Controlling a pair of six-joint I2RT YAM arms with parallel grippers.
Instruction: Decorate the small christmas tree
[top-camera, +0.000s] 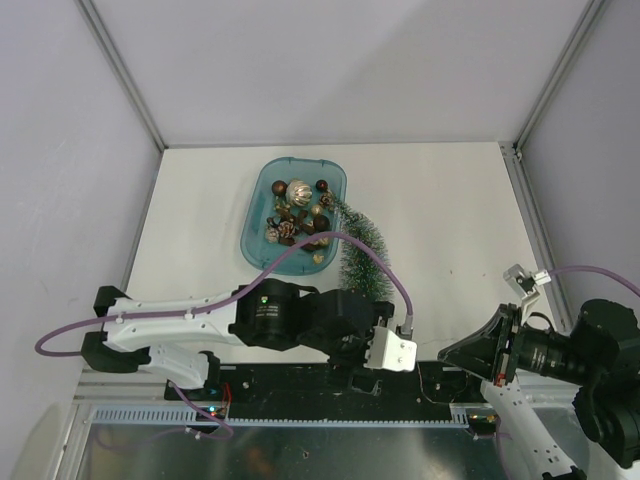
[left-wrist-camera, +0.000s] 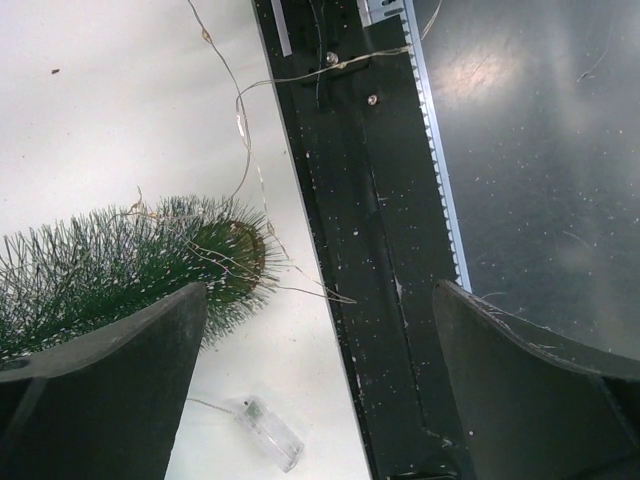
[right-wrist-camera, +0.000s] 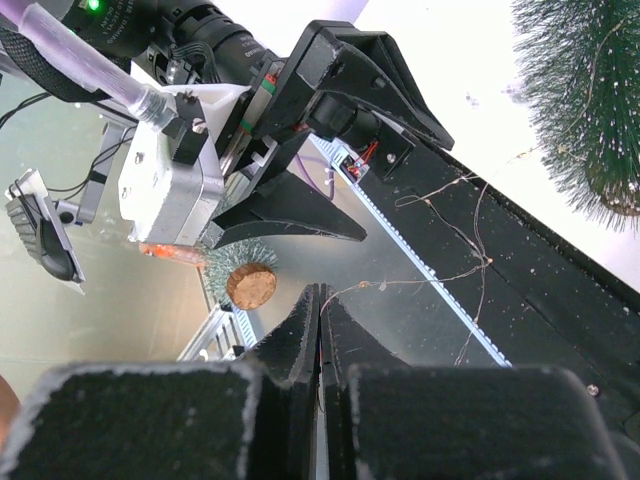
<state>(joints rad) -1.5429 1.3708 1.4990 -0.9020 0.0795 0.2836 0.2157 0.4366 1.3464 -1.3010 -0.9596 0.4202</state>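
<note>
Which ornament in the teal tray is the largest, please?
The silvery round bauble near the tray's far edge; the others are smaller, brown or gold.

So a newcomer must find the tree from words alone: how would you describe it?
Find the teal tray on the table. Lying on its side by its right edge is the small christmas tree, a frosted green cone, unlike the round ornaments inside.

Bristly frosted tree (top-camera: 362, 250), glossy plastic tray (top-camera: 254, 212), metal wire (left-wrist-camera: 239, 118)
</note>
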